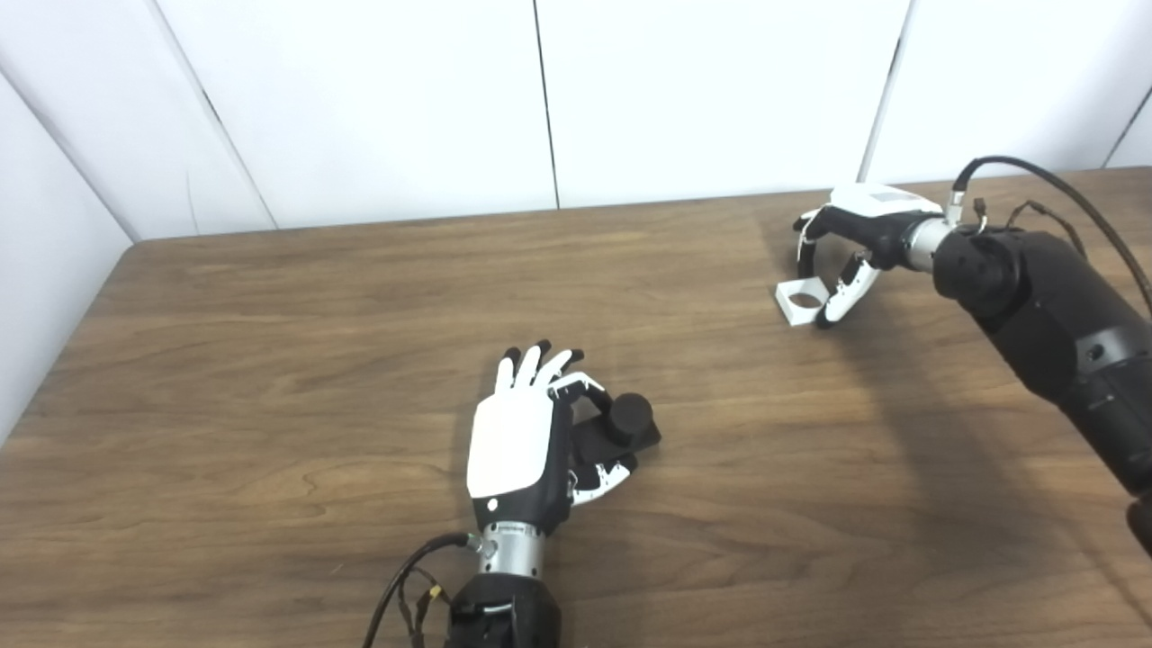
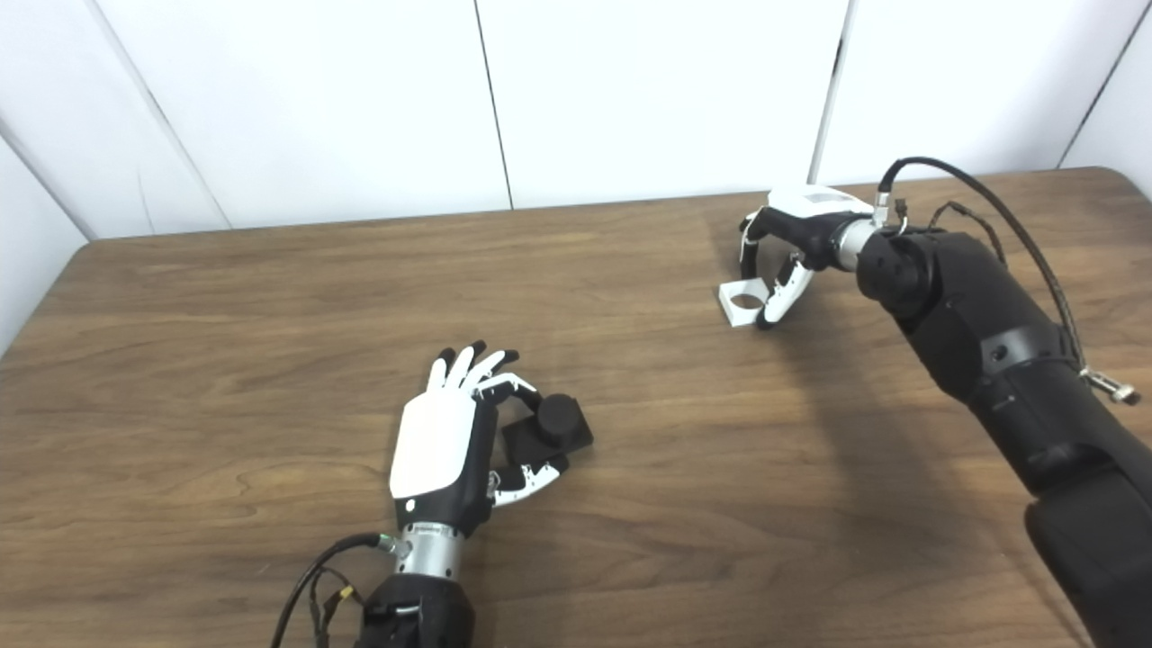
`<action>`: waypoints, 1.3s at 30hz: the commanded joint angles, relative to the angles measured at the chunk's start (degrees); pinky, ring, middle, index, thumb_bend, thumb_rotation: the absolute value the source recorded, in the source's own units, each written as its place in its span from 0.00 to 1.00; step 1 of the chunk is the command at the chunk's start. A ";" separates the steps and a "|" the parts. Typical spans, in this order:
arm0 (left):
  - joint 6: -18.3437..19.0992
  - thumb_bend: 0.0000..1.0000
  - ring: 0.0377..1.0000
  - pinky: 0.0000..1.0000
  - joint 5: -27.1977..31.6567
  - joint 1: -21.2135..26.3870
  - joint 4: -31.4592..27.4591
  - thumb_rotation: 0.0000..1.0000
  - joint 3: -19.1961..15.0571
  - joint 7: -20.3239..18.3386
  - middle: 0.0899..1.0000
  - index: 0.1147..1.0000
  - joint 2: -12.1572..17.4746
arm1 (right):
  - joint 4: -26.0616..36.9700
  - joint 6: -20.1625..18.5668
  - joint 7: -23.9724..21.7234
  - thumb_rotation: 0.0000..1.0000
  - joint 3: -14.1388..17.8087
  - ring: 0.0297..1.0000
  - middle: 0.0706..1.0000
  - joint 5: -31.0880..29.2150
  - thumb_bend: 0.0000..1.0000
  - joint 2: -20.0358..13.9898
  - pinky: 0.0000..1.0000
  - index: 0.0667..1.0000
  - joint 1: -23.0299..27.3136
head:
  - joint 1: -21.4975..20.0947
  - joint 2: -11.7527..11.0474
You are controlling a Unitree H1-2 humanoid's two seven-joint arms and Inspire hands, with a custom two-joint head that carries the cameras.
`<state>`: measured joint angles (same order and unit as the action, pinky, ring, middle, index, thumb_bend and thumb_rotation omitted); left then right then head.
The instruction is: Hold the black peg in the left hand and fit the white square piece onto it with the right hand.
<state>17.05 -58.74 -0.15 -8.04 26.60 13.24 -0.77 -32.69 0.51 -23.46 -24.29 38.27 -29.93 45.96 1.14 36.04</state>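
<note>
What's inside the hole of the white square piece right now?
Nothing: the white square piece lies on the table, and brown wood shows through its round hole. The right robot hand curls around its right side, hiding that edge. The black peg sits apart.

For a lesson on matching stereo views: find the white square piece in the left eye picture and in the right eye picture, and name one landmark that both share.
Left eye view: the white square piece lies on the table, right of centre, upper half, at the right hand's fingertips.
Right eye view: the same piece sits further left in the picture.
Shared landmark: the black peg beside the left hand, near the picture's middle.
</note>
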 commanded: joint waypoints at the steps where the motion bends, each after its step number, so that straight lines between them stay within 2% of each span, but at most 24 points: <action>1: 0.35 0.51 0.96 1.00 -0.58 0.26 1.63 0.09 0.84 0.53 0.85 0.42 -2.64 | 1.22 1.05 1.28 0.14 0.66 0.96 0.89 -0.17 0.52 -0.44 0.89 0.45 2.02 | 0.07 0.05; 9: 0.14 0.51 0.96 1.00 -0.39 0.58 1.99 0.09 0.60 0.50 0.85 0.42 -2.28 | 2.54 1.03 1.75 0.14 1.66 0.95 0.88 -0.88 0.52 -0.66 0.88 0.45 1.73 | -0.33 -0.06; 18: -0.22 0.51 0.96 1.00 0.06 0.96 2.88 0.09 0.25 0.96 0.85 0.42 -2.06 | 7.52 -0.34 -0.23 0.14 2.25 0.96 0.87 -0.60 0.52 -2.06 0.90 0.45 1.22 | -0.78 -0.38; 28: -0.43 0.51 0.96 1.00 0.66 1.49 3.96 0.09 0.10 1.62 0.85 0.42 -1.96 | 13.47 -0.13 -2.58 0.14 3.56 0.96 0.87 -1.70 0.52 -3.40 0.87 0.45 0.26 | -0.92 -0.61; 39: -0.49 0.51 0.97 1.00 1.12 2.25 4.89 0.09 -0.14 1.86 0.85 0.42 -1.75 | 27.87 -1.69 -8.83 0.14 4.96 0.98 0.88 -4.55 0.52 -3.67 0.88 0.45 -1.99 | -0.79 -0.91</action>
<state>16.64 -56.97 1.71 -5.69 25.89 14.36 -0.92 -8.01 -0.73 -31.54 -20.76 34.61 -32.69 41.81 0.18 35.16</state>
